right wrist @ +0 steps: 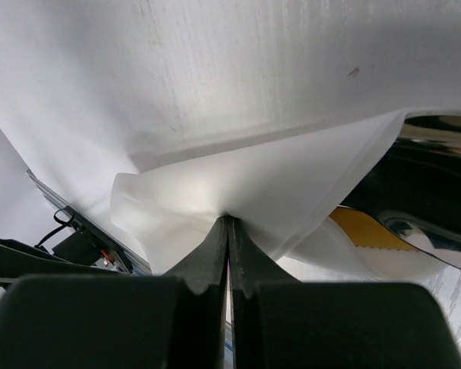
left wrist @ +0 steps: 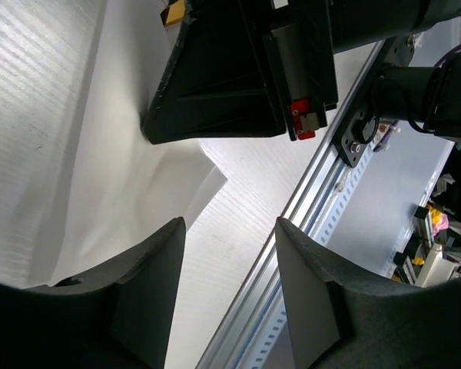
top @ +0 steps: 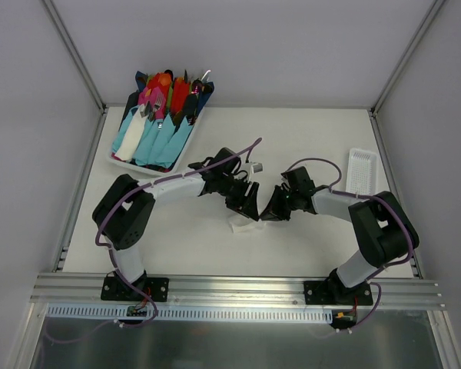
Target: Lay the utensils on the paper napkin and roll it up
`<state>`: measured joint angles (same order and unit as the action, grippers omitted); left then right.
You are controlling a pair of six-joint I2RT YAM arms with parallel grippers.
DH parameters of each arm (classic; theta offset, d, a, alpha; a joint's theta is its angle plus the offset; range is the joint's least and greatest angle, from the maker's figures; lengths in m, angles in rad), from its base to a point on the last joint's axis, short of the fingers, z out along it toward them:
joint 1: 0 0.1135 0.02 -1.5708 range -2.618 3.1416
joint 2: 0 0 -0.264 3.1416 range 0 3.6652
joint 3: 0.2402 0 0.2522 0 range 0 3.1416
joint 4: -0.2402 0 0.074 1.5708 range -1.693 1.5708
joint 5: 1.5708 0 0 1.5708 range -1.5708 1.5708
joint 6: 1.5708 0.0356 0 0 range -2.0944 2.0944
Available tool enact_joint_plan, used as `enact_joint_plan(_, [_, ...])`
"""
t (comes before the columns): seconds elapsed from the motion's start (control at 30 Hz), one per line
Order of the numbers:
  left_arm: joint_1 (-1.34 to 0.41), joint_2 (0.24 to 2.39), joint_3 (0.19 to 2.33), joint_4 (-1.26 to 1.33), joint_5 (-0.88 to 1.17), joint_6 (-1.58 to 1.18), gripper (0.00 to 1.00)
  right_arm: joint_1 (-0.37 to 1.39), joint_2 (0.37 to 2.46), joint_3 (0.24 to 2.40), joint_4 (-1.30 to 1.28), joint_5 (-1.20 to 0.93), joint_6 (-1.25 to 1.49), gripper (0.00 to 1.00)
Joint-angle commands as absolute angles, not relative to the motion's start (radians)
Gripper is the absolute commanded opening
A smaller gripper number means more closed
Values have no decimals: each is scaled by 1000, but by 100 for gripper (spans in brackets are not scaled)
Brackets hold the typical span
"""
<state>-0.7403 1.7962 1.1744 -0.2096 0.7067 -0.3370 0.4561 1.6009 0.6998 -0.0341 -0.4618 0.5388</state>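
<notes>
Top view: white table top [top: 307,131], matte, fills the centre. Its surface shows a fine ribbed grain in the wrist views.

Plain grey wall panels enclose it on 3 sides: back panel [top: 238,46] at 12 o'clock, side panels at 9 o'clock [top: 31,115] and 3 o'clock [top: 438,115].

2 aluminium frame bars run up from the far corners, at 11 o'clock [top: 73,52] and 1 o'clock [top: 403,58].

Aluminium rail [top: 238,286] runs along the table edge at 6 o'clock. White slotted duct [top: 230,314] sits just below it, then a glossy grey sheet [top: 230,346].

Light even and diffuse, shadows soft.

Left wrist view: cluttered area [left wrist: 438,231] beyond the rail at 3 o'clock, too blurred to identify.
</notes>
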Motion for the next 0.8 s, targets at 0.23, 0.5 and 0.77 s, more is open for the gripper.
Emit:
enact_joint_plan(0.23, [-727,1864,1209,-210,744,-394,27,465,1646,672,-155,-379,453,0])
enact_joint_plan(0.5, [-744,1951,1212,-209,698,-388,17,463,1649,678,-156,-383,446,0])
enact_joint_plan(0.77, [-770,1996,1152,-218,609,-377,6,463,1631,730,-176,-396,446,0])
